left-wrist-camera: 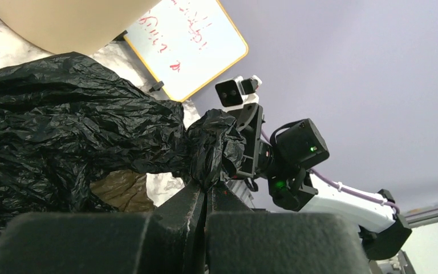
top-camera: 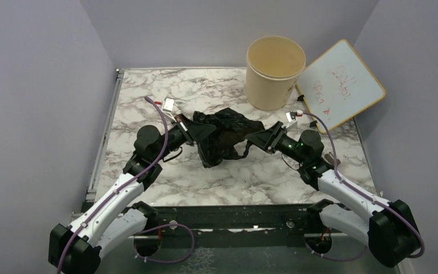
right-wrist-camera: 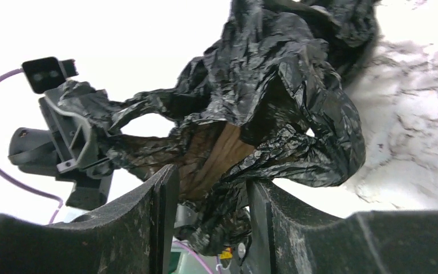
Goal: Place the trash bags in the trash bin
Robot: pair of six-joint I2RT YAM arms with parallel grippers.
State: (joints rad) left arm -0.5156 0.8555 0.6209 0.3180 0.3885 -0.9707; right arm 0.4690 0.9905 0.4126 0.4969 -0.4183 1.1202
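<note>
My left gripper (left-wrist-camera: 206, 194) is pinched shut on the trash bag (top-camera: 222, 134). My right gripper (right-wrist-camera: 214, 188) stands parted, film apparently loose between its jaws. The bag hangs in the air over mid-table (top-camera: 148, 103), short of the trash bin (top-camera: 275, 71); my one thin pinch could slip or tear.

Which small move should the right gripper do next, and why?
Probably close the right gripper on the trash bag fold between its open jaws. The left gripper is shut on the bag's other side, and the trash bin stands farther back, so both arms could then carry it.
</note>
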